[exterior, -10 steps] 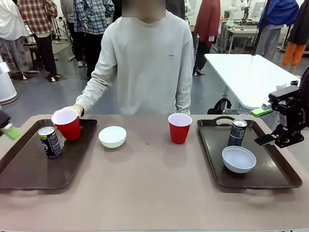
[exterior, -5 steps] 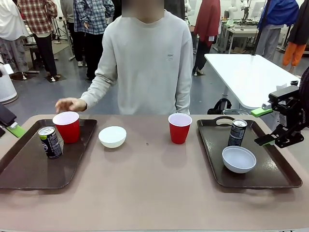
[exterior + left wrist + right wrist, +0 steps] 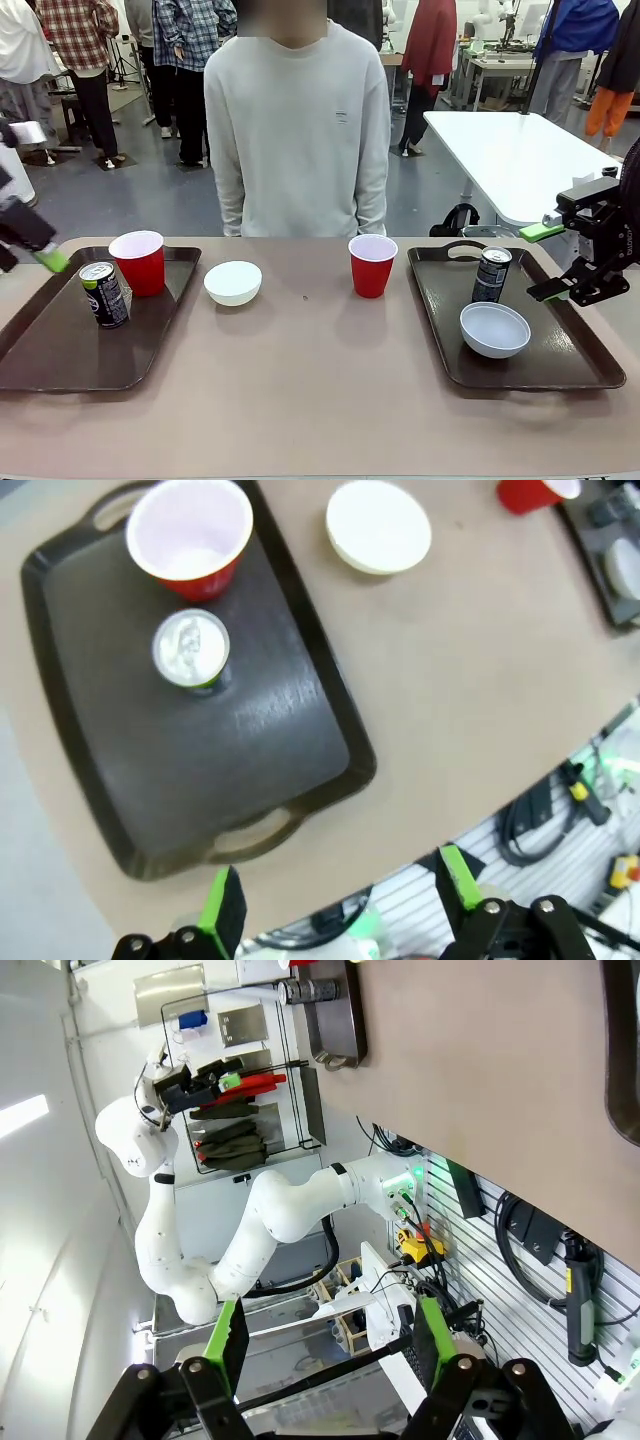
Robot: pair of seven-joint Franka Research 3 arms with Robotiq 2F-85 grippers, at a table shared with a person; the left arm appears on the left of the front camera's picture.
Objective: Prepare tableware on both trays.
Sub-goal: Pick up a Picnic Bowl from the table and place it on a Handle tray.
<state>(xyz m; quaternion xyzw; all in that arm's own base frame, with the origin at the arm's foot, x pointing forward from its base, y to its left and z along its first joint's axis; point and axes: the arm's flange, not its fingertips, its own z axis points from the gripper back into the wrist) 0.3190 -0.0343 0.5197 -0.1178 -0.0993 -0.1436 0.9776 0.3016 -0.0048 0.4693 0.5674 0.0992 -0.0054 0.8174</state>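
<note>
We see two dark brown trays on the table [image 3: 320,410], one at each end. On the left tray [image 3: 60,350] a red cup [image 3: 138,262] stands upright by the far edge, towards the far right corner, its white inside showing. A dark can [image 3: 104,294] stands upright close beside it, on the nearer side; from the left wrist view we make out a narrow strip of tray between the two. A white bowl [image 3: 233,282] sits on the bare table just off that tray's right edge, level with the cup. A second red cup [image 3: 372,265] stands on the bare table, between the bowl and the right tray [image 3: 590,368] and apart from both.

On the right tray the other can [image 3: 491,274] stands upright near the far edge, and the second bowl [image 3: 494,329] sits on the near side of it, around the middle of the tray.

Our left gripper [image 3: 340,892] hangs high over the left tray's outer side, its green pads spread wide with nothing between them. Our right gripper [image 3: 546,261] hovers above the right tray's right edge, turned sideways towards the can, its fingers likewise parted and empty.

A person [image 3: 297,130] in a pale sweatshirt stands at the table's far edge
</note>
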